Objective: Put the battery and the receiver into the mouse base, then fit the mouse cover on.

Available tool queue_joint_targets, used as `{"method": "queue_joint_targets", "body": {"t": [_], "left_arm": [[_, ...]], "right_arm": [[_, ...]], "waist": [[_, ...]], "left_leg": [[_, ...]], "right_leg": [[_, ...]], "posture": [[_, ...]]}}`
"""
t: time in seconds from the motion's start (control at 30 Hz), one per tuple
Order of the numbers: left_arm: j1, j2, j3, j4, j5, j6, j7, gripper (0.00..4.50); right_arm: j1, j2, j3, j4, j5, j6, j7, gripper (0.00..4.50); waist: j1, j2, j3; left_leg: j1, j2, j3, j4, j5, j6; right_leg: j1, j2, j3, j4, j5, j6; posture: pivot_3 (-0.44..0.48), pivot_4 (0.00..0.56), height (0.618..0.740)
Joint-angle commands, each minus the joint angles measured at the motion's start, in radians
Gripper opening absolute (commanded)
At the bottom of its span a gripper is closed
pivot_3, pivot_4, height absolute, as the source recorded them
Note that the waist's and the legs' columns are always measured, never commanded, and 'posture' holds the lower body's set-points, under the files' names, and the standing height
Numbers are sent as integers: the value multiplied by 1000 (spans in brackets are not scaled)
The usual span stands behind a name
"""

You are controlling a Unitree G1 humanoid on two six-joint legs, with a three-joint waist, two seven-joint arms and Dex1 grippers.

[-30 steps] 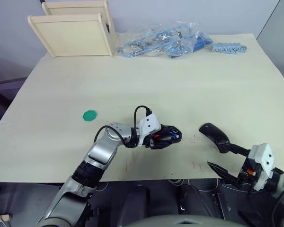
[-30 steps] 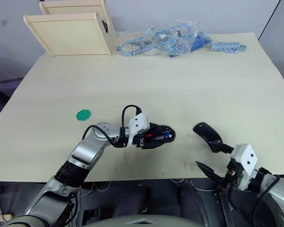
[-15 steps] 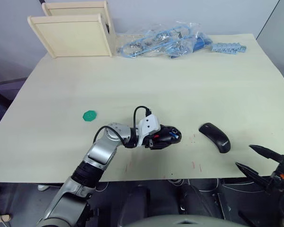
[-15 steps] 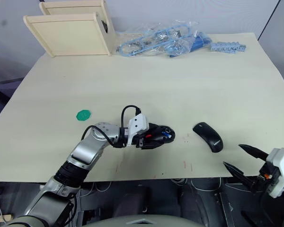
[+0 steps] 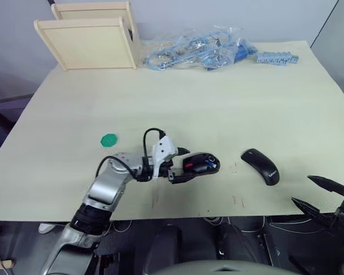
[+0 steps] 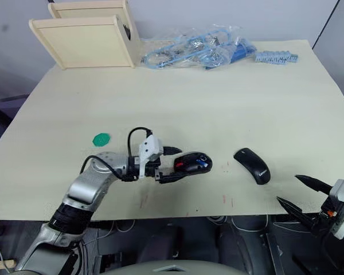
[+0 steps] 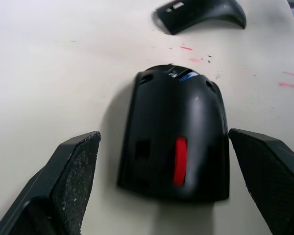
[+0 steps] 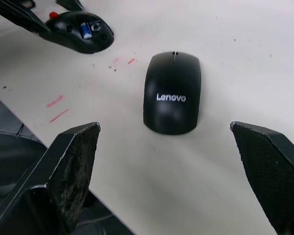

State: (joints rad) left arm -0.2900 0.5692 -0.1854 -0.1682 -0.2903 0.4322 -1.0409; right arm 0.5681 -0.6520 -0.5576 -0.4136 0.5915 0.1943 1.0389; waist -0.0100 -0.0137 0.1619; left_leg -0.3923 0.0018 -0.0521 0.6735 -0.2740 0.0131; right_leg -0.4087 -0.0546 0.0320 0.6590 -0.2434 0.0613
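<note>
On the pale wooden surface [image 5: 229, 103], left pincer [image 5: 182, 164] now backed off, spread, black red-lined mouse base [image 5: 201, 163] loaded with blue battery [image 5: 214, 165]; right pincer [image 5: 318, 194] gaping near glossy black cover [image 5: 260, 165], next.

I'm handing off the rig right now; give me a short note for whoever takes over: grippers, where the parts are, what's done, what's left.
Left gripper: jaws open, empty, on either side of the mouse base, not touching it.
Right gripper: jaws open, empty, off the near table edge, aimed at the mouse cover.
Mouse base lies near the table's front middle; the battery is seated in its hollow.
Mouse cover lies on the table to the base's right, apart from it.
Receiver: cannot tell where it is.
Left: confirm the receiver, then fit the cover.
</note>
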Motion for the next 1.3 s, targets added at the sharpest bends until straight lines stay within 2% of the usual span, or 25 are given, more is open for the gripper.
{"method": "queue_joint_targets", "body": {"t": [0.03, 0.33, 0.43, 0.5, 0.6, 0.7, 0.97, 1.3], "left_arm": [[70, 61, 87, -115, -95, 34, -42, 4465], [305, 129, 303, -281, -281, 48, -42, 4465], [383, 105, 414, -285, -395, 2, -104, 4465], [412, 106, 443, -287, -428, -20, -136, 4465], [493, 132, 538, -288, -542, -24, -255, 4465], [562, 145, 602, -275, -589, -32, -315, 4465], [656, 132, 617, -237, -520, -134, -368, 4465], [669, 137, 573, -256, -466, -171, -346, 4465]], "right_arm": [[-30, -17, 5, -7, 2, 25, -29, 4500], [-120, -28, 65, -3, -5, 85, -75, 4500], [-153, -32, 96, 5, -12, 94, -79, 4500], [-165, -34, 106, 13, -19, 95, -79, 4500], [-202, -37, 141, 33, -40, 101, -94, 4500], [-228, -35, 173, 34, -59, 120, -120, 4500], [-265, -9, 249, -13, -67, 236, -236, 4500], [-318, 2, 290, -52, -72, 347, -354, 4500]], "waist": [[-2, 0, 0], [-2, 1, 0], [-2, 1, 0], [-2, 1, 0], [-5, 0, 0], [-5, 0, 0], [-3, 0, 0], [-4, -1, 0]], "left_leg": [[0, 0, 0, 0, 0, 0], [4, 3, 4, -3, 0, 0], [4, 3, 5, -3, 0, 0], [5, 3, 5, -3, 0, 0], [5, 2, 7, -3, 0, 0], [7, 3, 13, -4, 0, 0], [8, 3, 16, -4, 0, 0], [8, 3, 17, -5, 0, 0]], "right_leg": [[0, 0, 0, 0, 0, 0], [0, 0, 6, 1, 0, 0], [0, 0, 6, 0, 0, 0], [0, 0, 6, 0, 0, 0], [0, 0, 7, 0, 0, 0], [0, 2, 9, 1, 0, 0], [0, 2, 11, 0, 0, 0], [0, 2, 11, 0, 0, 0]], "posture": [[0, 150, 740], [0, 150, 740], [0, 150, 740], [0, 150, 740], [0, 150, 740], [0, 150, 740], [0, 150, 740], [0, 150, 740]]}}
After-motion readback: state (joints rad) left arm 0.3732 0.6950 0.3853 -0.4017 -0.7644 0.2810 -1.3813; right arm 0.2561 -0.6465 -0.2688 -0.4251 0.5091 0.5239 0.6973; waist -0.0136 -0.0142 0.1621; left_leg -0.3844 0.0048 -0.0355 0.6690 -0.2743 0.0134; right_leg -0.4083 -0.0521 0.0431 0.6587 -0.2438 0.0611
